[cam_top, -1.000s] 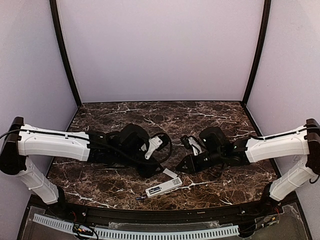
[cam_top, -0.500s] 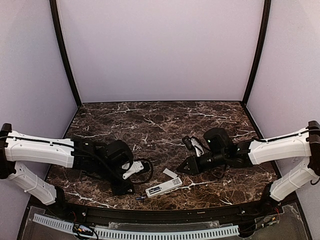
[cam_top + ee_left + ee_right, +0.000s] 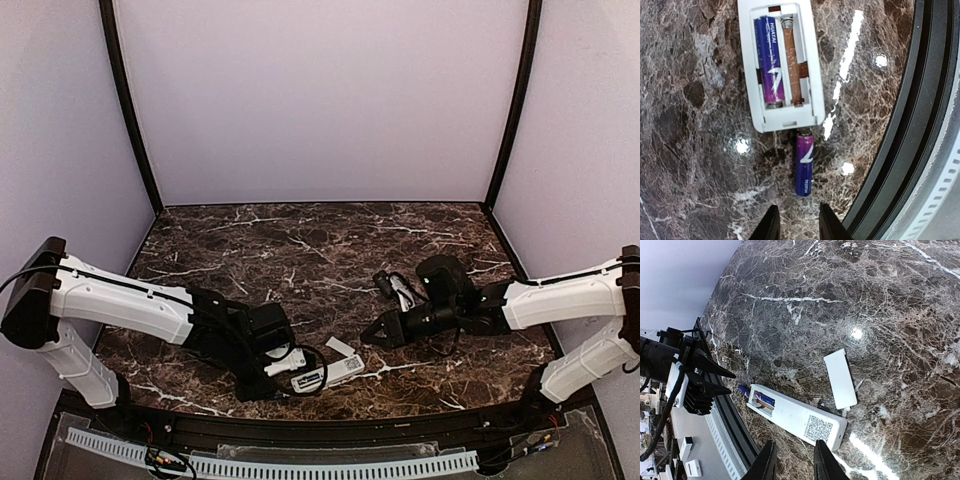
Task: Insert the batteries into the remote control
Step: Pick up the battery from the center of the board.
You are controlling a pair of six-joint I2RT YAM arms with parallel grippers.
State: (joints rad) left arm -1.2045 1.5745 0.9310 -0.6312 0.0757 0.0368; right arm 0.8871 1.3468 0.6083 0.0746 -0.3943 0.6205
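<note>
Overhead, left-wrist and right-wrist views of the battery-loading workspace. The remote control (image 3: 340, 369) lies back-up on the marble table (image 3: 300, 250), close to its near edge and between the two arms. A small white cover plate (image 3: 343, 347) lies separately just beyond the remote control, apart from it.

In the left-wrist view the battery recess faces upward and is uncovered. The seated battery (image 3: 769, 60), blue-purple, fills one slot. The neighbouring slot holds only a spring (image 3: 786, 22) and a copper-coloured strip. The loose battery (image 3: 804, 163) lies flat on the marble at the recess end of the remote control, very close to or touching its end wall. It is roughly in line with the empty slot and near the black rim (image 3: 920, 125) of the table.

The left gripper (image 3: 796, 225) hovers over this end. Its jaws stand apart by a moderate gap with nothing between them, and the loose battery lies ahead of that gap, untouched.

The right gripper (image 3: 792, 462) hangs above the opposite side of the remote control, near the end bearing a QR label (image 3: 817, 428). Its jaws are likewise parted moderately and empty. From this view the cover plate lies beside that labelled end, not touching it, and the dark fingers of the left gripper point at the recess end.
</note>
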